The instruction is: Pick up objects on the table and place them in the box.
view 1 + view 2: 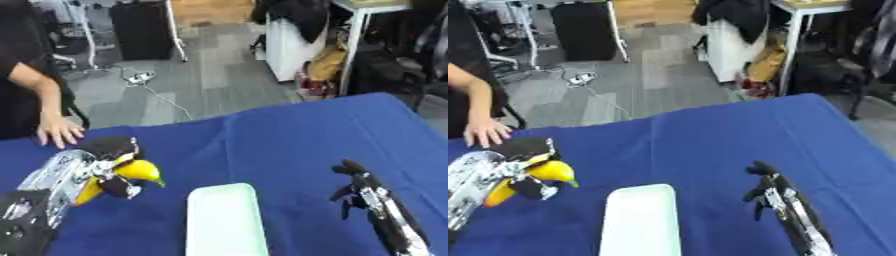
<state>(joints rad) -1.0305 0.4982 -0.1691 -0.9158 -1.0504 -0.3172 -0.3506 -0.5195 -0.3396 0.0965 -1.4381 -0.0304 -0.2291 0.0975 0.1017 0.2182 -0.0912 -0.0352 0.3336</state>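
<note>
Beyond the far edge of the blue-covered table (289, 140) lies a floor of grey carpet tiles (214, 75), some paler than others. A black cabinet or box (144, 30) stands at the back on the left, with a white pole (175, 30) leaning just beside it. A white power strip (140, 77) rests on the floor, its cable (171, 102) trailing toward the table. At the back a strip of wooden panelling (210, 11) shows. To the right stands a white table (354, 45) with dark clothing (293, 15) draped near it (something yellow is heaped beneath). The light is even.
</note>
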